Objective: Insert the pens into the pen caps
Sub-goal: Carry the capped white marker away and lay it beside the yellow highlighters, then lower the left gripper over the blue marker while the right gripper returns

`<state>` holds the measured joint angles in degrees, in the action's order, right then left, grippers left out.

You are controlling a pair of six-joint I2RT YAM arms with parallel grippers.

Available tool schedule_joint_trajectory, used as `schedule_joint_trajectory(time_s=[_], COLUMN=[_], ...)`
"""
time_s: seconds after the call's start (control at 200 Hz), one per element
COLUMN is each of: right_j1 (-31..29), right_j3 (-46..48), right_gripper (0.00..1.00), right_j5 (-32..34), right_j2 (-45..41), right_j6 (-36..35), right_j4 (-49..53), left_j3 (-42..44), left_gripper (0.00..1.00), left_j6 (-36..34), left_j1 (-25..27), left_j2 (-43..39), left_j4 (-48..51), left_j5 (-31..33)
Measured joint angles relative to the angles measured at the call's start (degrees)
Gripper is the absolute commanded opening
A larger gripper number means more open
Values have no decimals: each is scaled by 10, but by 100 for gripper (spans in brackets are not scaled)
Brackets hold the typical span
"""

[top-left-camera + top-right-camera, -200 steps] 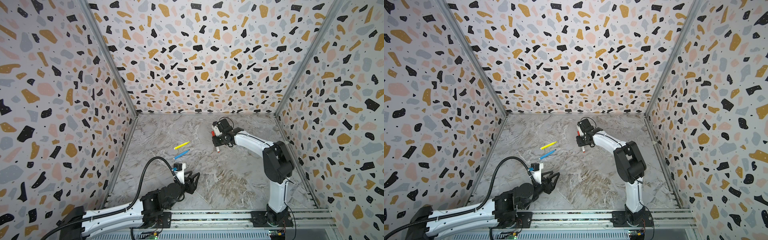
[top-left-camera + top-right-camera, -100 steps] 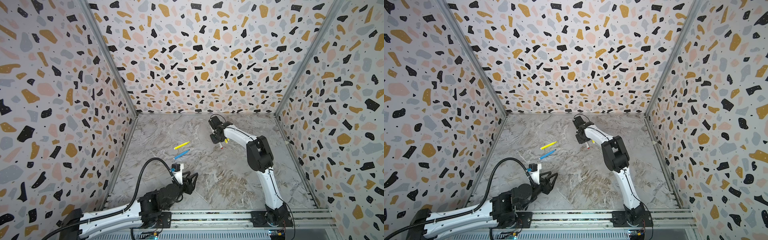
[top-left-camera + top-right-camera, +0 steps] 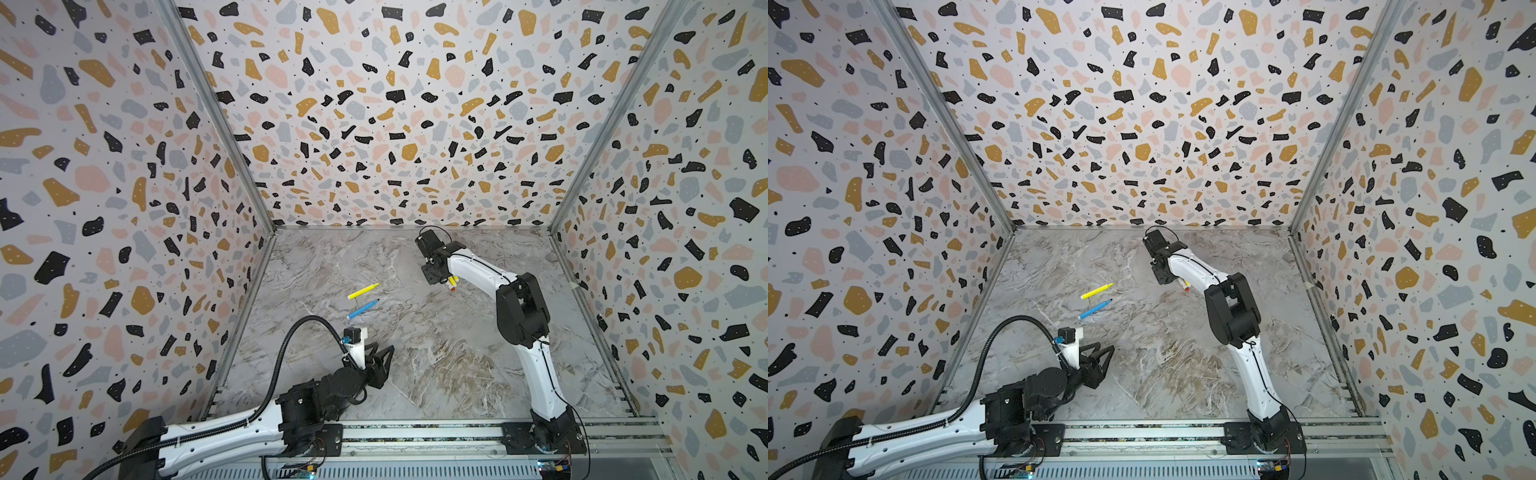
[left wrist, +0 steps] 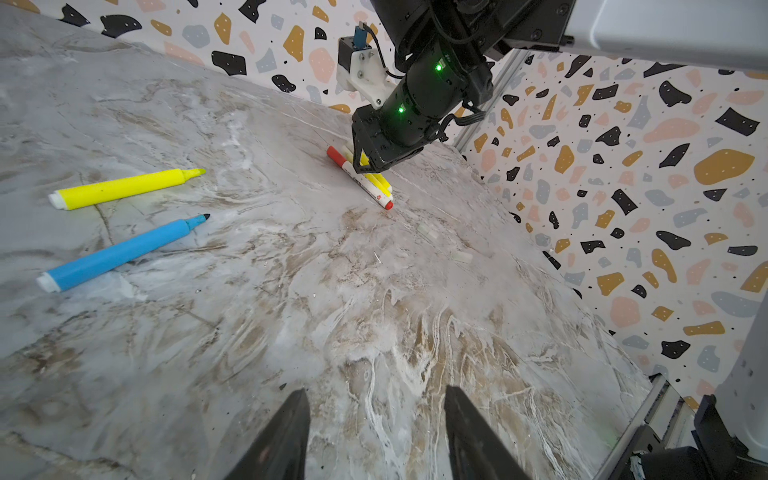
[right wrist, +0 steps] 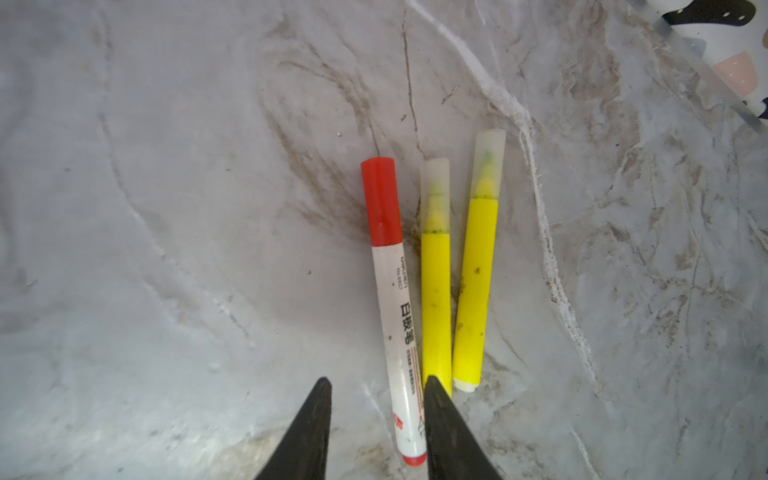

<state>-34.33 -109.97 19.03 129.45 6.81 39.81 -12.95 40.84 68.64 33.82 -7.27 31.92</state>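
Right claw (image 5: 378,379): low over the table (image 3: 436,365), just right of centre and toward the back in both top views. Its jaws are part way apart and grip nothing.
White pen (image 5: 395,316): lies flat on the table below the right claw. Its red cap (image 5: 380,199) is on.
Capped yellow pens (image 5: 435,299) (image 5: 476,286): lie side by side just beside the white pen and roughly parallel to it. Each tip sits inside a clear cap (image 5: 434,187).
Bare yellow pen (image 3: 363,291): left of centre in both top views, with its tip uncovered, well apart from the capped group.
Blue pen (image 3: 363,309): just below the bare yellow pen in both top views and nearly parallel to it, also uncapped.
Loose caps (image 4: 428,232) (image 4: 461,257): two faint pale tubes on the table, apart from every pen, seen only from the left wrist.
Left claw (image 4: 376,390): lower centre-left of both top views, below the blue pen. Its jaws are spread with nothing between them.
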Motion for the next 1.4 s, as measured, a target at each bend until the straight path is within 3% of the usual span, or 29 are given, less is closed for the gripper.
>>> schedule_joint_trajectory(time_s=[0.225, 0.305, 0.4, 0.546, 0.786, 1.036, 1.402], right_j1=[-16, -18, -18, -17, -9, 6, 9], right_j3=[111, 192, 306, 417, 551, 655, 707], right_gripper=[39, 46, 53, 56, 64, 68, 68], right_j5=[-49, -90, -153, -254, -372, -443, -494], right_j2=[-108, -181, -299, -458, -596, -687, -758], right_j6=[4, 6, 9, 13, 26, 52, 84], right_j4=[-59, -106, -177, -269, -370, -402, -431], left_j3=[-67, -97, -118, -123, -147, -212, -280], left_gripper=[53, 53, 53, 54, 54, 54, 53], left_j6=[-10, -16, -28, -52, -100, -147, -199], left_j1=[-8, -33, -105, -242, -371, -415, -426], left_j2=[52, 73, 89, 128, 260, 355, 478], left_j4=[78, 101, 112, 115, 101, 82, 88], left_j5=[42, 43, 14, -63, -185, -241, -246])
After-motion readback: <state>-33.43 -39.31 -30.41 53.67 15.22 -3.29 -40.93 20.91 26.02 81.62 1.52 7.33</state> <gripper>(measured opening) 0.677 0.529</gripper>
